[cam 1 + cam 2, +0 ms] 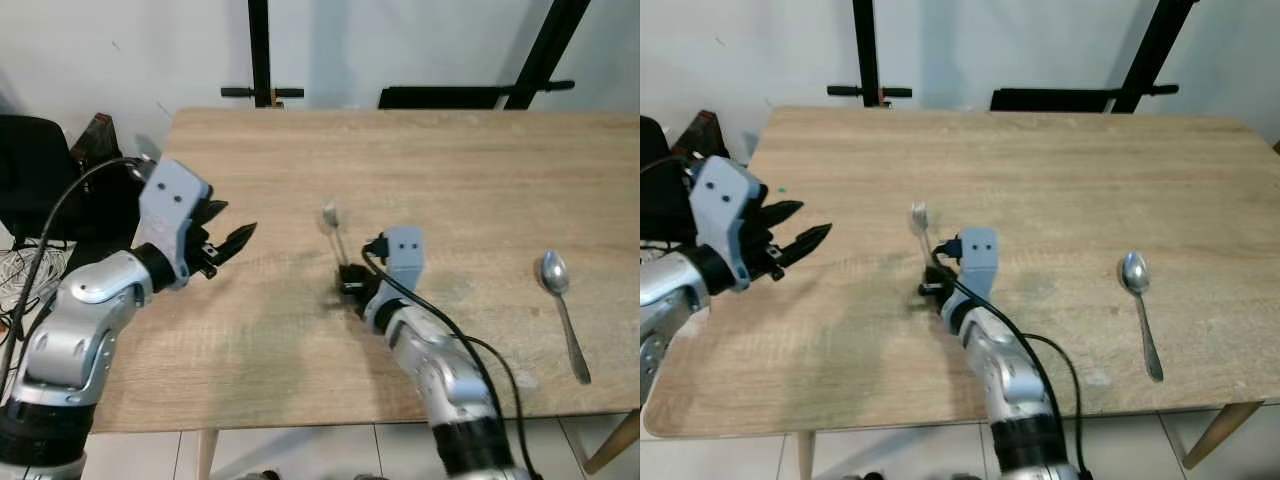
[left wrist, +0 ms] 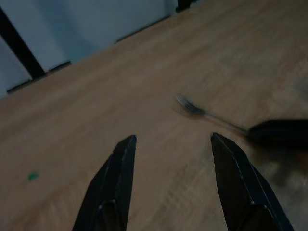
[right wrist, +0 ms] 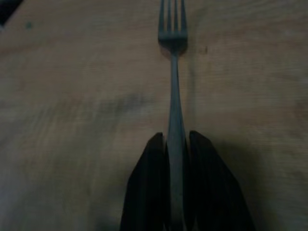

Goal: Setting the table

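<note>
Right jaws: we see them closed tight on the handle of the fork [image 3: 174,96], one black finger pressed to each side of the shaft.
Right gripper [image 1: 347,282]: low at the wooden table [image 1: 450,170], near its middle and toward the near edge.
Fork: tines pointing away from the robot; head [image 1: 330,213] out past the fingers. We cannot tell whether it is touching the wood or held just above it.
Left jaws: parted wide, nothing between them; in the left wrist view we see bare wood in the gap between the two fingers [image 2: 118,183].
Left gripper [image 1: 228,240]: over the table's left part, aimed toward the fork, well apart from it.
Spoon [image 1: 563,311]: we note it lying flat on the right part of the table, bowl away from the robot, handle toward the near edge, well apart from the fork.
Behind table: white wall, black stand legs [image 1: 260,50].
Far left: white cables [image 1: 30,262] beside the table.
</note>
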Motion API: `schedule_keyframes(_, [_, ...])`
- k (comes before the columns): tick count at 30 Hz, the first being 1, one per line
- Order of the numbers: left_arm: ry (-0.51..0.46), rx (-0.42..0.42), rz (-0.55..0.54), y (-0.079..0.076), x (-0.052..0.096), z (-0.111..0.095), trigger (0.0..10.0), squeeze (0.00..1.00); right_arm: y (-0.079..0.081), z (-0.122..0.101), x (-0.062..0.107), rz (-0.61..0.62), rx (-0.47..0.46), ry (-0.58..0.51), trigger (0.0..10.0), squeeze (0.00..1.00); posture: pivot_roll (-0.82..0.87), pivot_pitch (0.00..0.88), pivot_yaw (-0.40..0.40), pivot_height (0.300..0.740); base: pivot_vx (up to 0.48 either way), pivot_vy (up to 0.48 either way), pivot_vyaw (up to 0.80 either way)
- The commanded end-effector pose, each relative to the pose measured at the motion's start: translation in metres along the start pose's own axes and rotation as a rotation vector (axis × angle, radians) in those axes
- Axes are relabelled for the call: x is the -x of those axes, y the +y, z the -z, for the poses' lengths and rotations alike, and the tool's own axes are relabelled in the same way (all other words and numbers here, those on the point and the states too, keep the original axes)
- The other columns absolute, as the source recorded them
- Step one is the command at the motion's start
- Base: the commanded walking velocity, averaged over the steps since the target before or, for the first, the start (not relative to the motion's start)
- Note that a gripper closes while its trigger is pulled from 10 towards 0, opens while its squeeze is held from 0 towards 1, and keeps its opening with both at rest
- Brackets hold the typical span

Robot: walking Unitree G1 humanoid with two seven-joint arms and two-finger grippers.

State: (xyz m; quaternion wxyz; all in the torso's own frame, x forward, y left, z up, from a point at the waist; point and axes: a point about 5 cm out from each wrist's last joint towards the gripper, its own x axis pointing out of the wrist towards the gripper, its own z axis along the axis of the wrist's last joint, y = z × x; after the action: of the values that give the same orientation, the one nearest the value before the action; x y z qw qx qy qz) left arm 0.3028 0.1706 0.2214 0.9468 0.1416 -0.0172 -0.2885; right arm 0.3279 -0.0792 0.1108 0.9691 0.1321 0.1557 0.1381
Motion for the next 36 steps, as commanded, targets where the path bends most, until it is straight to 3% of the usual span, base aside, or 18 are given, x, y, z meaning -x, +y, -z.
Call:
schedule_keyframes(1, [0.001, -0.018, 0.004, 0.001, -0.001, -0.003, 10.0, 0.00, -0.004, 0.007, -0.006, 0.065, -0.034, 0.031, 10.0, 0.00, 0.01, 0.045, 0.029, 0.740, 0.000, 0.000, 0.00])
schedule_keyframes(14, [0.025, -0.014, -0.027, -0.001, 0.004, 0.007, 10.0, 0.00, -0.010, 0.001, -0.008, 0.178, -0.071, -0.013, 10.0, 0.03, 0.02, 0.052, 0.025, 0.740, 0.000, 0.000, 0.00])
schedule_keyframes(15, [0.028, -0.013, -0.030, -0.001, 0.004, 0.008, 10.0, 0.00, -0.010, 0.000, -0.008, 0.177, -0.084, -0.017, 10.0, 1.00, 0.01, 0.052, 0.028, 0.740, 0.000, 0.000, 0.00])
schedule_keyframes(19, [0.032, -0.008, -0.031, -0.003, 0.002, 0.011, 10.0, 0.00, -0.007, -0.003, -0.008, 0.162, -0.103, -0.035, 10.0, 1.00, 0.01, 0.051, 0.030, 0.740, 0.000, 0.000, 0.00])
schedule_keyframes(23, [0.035, -0.002, -0.034, -0.007, -0.002, 0.013, 10.0, 0.00, -0.008, -0.024, 0.004, 0.114, -0.091, -0.139, 10.0, 1.00, 0.00, 0.050, 0.029, 0.740, 0.000, 0.000, 0.00])
schedule_keyframes(24, [0.033, 0.001, -0.035, -0.007, -0.002, 0.013, 10.0, 0.00, -0.015, -0.033, 0.011, 0.120, -0.010, -0.188, 10.0, 0.75, 0.00, 0.050, 0.030, 0.740, 0.000, 0.000, 0.00])
schedule_keyframes(25, [0.031, 0.003, -0.035, -0.008, -0.003, 0.013, 10.0, 0.00, -0.019, -0.039, 0.016, 0.126, 0.049, -0.218, 10.0, 0.75, 0.00, 0.050, 0.030, 0.740, 0.000, 0.000, 0.00])
schedule_keyframes(26, [0.030, 0.007, -0.035, -0.008, -0.003, 0.013, 10.0, 0.00, -0.035, -0.046, 0.023, 0.171, 0.140, -0.244, 10.0, 0.00, -0.01, 0.052, 0.034, 0.740, 0.000, 0.000, 0.00])
schedule_keyframes(27, [0.030, 0.007, -0.035, -0.008, -0.003, 0.013, 10.0, 0.00, -0.035, -0.046, 0.023, 0.171, 0.140, -0.244, 10.0, 0.00, -0.01, 0.052, 0.034, 0.740, 0.000, 0.000, 0.00])
schedule_keyframes(28, [0.030, 0.010, -0.035, -0.008, -0.002, 0.013, 10.0, 0.00, -0.063, -0.053, 0.035, 0.255, 0.267, -0.253, 10.0, 0.00, -0.02, 0.054, 0.040, 0.740, 0.000, 0.000, 0.00])
schedule_keyframes(29, [0.030, 0.010, -0.035, -0.008, -0.002, 0.013, 10.0, 0.00, -0.063, -0.053, 0.035, 0.255, 0.267, -0.253, 10.0, 0.00, -0.02, 0.054, 0.040, 0.740, 0.000, 0.000, 0.00])
schedule_keyframes(30, [0.033, 0.008, -0.033, -0.008, -0.001, 0.013, 10.0, 0.00, -0.096, -0.059, 0.049, 0.359, 0.350, -0.235, 10.0, 0.00, -0.02, 0.054, 0.040, 0.740, 0.000, 0.000, 0.00])
schedule_keyframes(32, [0.036, 0.006, -0.030, -0.006, -0.001, 0.014, 10.0, 0.00, -0.126, -0.064, 0.061, 0.458, 0.405, -0.213, 10.0, 0.00, -0.02, 0.055, 0.044, 0.740, 0.000, 0.000, 0.00])
schedule_keyframes(36, [0.039, 0.001, -0.029, -0.003, 0.000, 0.014, 10.0, 0.00, -0.145, -0.065, 0.070, 0.508, 0.429, -0.182, 10.0, 0.00, -0.03, 0.056, 0.050, 0.740, 0.000, 0.000, 0.00])
